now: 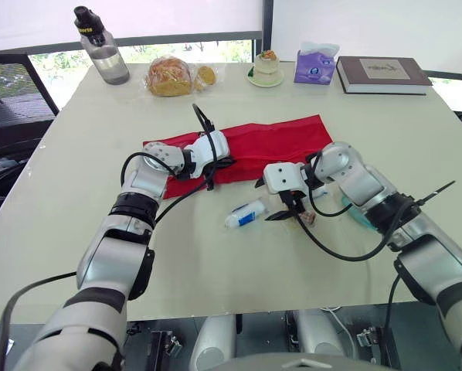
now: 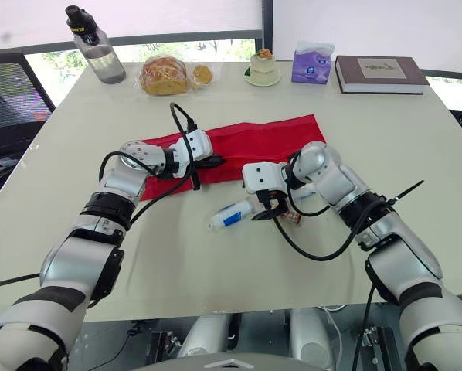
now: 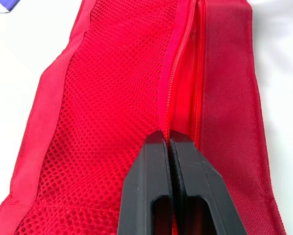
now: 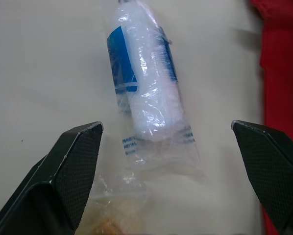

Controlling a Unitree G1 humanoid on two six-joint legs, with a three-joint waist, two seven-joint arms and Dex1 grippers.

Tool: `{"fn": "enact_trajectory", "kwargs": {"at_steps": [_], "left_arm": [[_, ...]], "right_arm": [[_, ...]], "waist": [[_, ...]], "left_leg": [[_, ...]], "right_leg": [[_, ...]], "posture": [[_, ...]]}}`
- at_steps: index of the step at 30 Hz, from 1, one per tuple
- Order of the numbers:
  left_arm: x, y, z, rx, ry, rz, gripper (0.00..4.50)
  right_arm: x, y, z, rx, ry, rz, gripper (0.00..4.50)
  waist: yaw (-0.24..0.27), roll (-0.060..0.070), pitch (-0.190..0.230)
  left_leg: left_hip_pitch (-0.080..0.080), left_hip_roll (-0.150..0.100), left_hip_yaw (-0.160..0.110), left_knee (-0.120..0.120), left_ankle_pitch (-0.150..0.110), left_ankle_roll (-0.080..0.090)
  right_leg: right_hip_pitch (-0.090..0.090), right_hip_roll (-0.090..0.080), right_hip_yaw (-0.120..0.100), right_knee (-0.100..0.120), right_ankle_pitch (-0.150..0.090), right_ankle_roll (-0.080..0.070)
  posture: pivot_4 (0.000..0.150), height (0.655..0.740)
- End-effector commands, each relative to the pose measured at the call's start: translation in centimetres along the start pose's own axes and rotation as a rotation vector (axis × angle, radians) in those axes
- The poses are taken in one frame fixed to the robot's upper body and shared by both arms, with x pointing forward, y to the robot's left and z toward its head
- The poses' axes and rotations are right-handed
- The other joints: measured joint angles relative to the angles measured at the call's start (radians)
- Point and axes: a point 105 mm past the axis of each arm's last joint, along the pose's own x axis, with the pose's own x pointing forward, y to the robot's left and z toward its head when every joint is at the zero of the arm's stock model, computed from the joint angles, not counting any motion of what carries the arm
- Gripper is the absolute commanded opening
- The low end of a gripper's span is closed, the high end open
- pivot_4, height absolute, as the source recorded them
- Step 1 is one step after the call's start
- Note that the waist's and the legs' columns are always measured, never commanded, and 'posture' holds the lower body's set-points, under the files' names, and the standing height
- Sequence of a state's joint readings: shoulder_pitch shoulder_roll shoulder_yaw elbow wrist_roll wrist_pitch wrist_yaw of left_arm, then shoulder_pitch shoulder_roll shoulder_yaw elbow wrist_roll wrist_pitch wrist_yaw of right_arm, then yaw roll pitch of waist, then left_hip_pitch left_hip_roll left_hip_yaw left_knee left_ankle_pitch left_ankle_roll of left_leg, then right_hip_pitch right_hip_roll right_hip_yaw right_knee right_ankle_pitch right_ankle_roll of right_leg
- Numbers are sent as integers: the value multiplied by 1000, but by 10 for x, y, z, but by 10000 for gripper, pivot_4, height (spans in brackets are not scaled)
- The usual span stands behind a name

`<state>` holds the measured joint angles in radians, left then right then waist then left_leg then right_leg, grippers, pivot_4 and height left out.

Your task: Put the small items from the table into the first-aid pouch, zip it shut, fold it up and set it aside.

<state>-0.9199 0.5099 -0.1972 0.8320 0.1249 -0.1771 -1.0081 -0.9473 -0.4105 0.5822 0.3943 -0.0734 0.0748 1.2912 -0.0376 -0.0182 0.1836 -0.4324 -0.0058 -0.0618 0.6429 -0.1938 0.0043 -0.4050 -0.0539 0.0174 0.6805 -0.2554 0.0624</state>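
Left gripper (image 3: 170,143) clamped tight on the red pouch (image 1: 277,139) at its zip.
Right gripper (image 4: 166,126) spread wide, hovering over wrapped bandage roll (image 4: 146,83) on table (image 1: 215,255).

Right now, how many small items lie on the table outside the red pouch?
At least 3: a wrapped white roll with a blue label, a small brownish packet by the right gripper, and a white item partly hidden behind that gripper. A teal thing half hidden by the right arm may be a fourth.
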Motion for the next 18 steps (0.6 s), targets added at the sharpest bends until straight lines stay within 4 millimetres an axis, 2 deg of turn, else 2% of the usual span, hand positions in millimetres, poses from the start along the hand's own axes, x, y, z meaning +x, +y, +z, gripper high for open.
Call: {"fn": "enact_trajectory", "kwargs": {"at_steps": [1,2,3,4,5,11,15,18], "left_arm": [[-4,7,11,24,-40,35,379],[-4,7,11,23,-40,35,0],[-4,6,11,23,-40,35,0],[-4,6,11,21,-40,36,0],[-4,6,10,20,-40,36,0],[0,4,9,11,-41,34,0],[1,3,10,11,-45,31,0],[2,3,11,9,-51,32,0]], "right_arm": [[-4,-4,12,-71,12,13,45000],[-3,-3,12,-70,9,17,39259],[-2,-2,14,-69,3,19,38036],[-2,-1,15,-68,-5,18,31874],[-1,-1,16,-69,-9,18,28763],[-7,3,13,-59,-9,5,723],[-12,2,15,-17,-40,-31,282],[-21,-6,19,69,-83,-119,282]], "waist": [[0,0,0],[0,0,0],[0,0,0],[-1,0,0],[-1,0,0],[-1,0,0],[0,0,0],[0,0,0]], "left_leg": [[0,0,0,0,0,0],[0,0,0,0,0,0],[0,0,0,0,0,0],[0,0,0,0,0,0],[0,0,0,0,0,0],[0,0,0,0,0,0],[0,0,0,0,0,0],[0,0,0,0,0,0]], "right_leg": [[0,0,0,0,0,0],[0,0,0,0,0,0],[0,0,0,0,0,0],[0,0,0,0,0,0],[0,0,0,0,0,0],[0,0,0,0,0,0],[0,0,0,0,0,0],[0,0,0,0,0,0]], "posture": [[1500,7400],[1500,7400],[1500,7400],[1500,7400],[1500,7400],[1500,7400],[1500,7400],[1500,7400]]}}
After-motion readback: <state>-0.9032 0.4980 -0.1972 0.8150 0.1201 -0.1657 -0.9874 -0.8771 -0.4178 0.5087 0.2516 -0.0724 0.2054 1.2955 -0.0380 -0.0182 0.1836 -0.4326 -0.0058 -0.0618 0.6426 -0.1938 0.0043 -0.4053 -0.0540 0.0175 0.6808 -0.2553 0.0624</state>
